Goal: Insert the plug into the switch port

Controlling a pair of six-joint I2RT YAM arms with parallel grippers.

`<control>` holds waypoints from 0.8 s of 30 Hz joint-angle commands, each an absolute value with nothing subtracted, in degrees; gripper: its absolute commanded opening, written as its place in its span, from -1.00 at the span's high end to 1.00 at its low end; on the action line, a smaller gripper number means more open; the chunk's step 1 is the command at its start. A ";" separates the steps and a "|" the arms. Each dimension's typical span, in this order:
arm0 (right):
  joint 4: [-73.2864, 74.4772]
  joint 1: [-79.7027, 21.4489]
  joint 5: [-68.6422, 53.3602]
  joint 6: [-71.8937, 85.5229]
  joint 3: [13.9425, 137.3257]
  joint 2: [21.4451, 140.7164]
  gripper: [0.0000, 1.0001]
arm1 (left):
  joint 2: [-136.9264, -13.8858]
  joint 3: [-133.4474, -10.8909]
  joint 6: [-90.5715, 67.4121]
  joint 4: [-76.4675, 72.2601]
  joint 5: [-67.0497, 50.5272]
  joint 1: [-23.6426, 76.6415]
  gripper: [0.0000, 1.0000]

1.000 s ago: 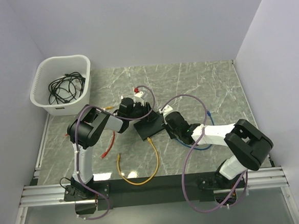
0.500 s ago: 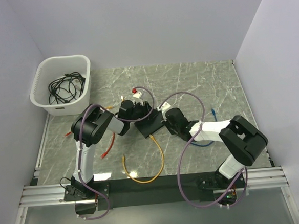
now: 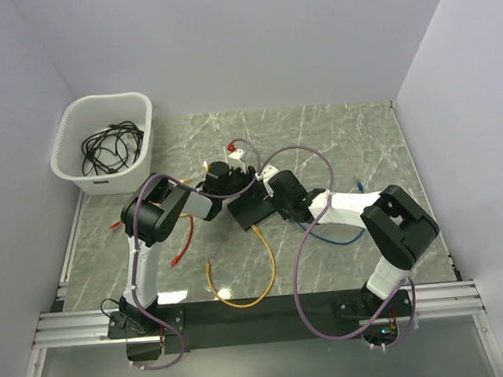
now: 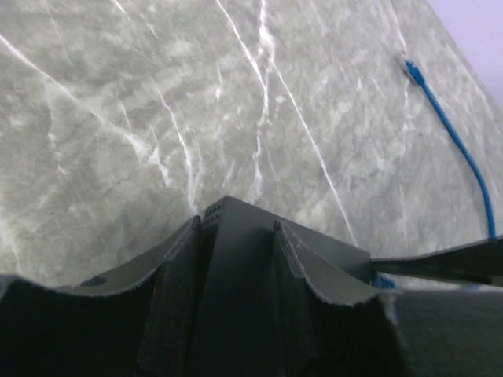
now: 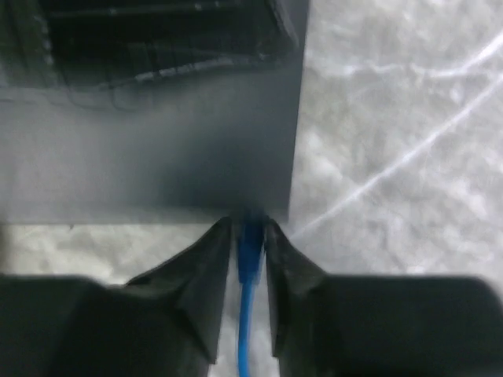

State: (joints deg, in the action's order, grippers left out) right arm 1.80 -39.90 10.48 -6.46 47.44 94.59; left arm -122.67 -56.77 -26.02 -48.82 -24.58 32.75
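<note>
Two arms: both meet at the switch (image 3: 251,211), which lies flat near the middle of the marble table (image 3: 352,138)
Left gripper (image 4: 236,228): fingers (image 4: 169,290) stand part-way apart, one on each side of a corner of the switch and pressed to its sides, so it is clamped on the box
Right gripper (image 5: 250,228): at the switch's right-hand edge, fingers (image 5: 206,271) close on either side of the plug (image 5: 250,239); the wrist view is blurred, and I cannot tell whether they press it or stand just off it
Plug: blue, its tip meets the edge of the switch near a corner; whether it sits inside a port cannot be made out
Blue cable (image 3: 337,236): trails from the plug across the table toward the right
Yellow cable (image 3: 242,297): loops on the table, one end just beside the switch's near edge
Red cable (image 3: 183,243): lies by the left arm
White basket (image 3: 104,177): far left corner, black cables inside, well apart from the switch
</note>
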 commanded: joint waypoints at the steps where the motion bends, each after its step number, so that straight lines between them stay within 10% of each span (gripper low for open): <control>1: -25.59 -43.24 3.94 -4.92 56.78 95.54 0.28 | -126.57 -54.67 -30.14 -27.16 -37.09 42.37 0.74; 11: -20.84 -46.93 11.51 -1.05 45.36 81.85 -0.64 | -124.54 -65.21 -26.81 -13.38 -30.94 35.25 0.40; 24: -5.27 -47.46 20.92 5.27 48.35 71.81 -0.70 | -120.43 -74.54 -26.80 -6.50 -25.23 25.77 0.20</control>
State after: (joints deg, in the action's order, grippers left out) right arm -6.17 -47.64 17.98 2.96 49.30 73.87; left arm -123.44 -76.07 -27.42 -12.67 -29.34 29.08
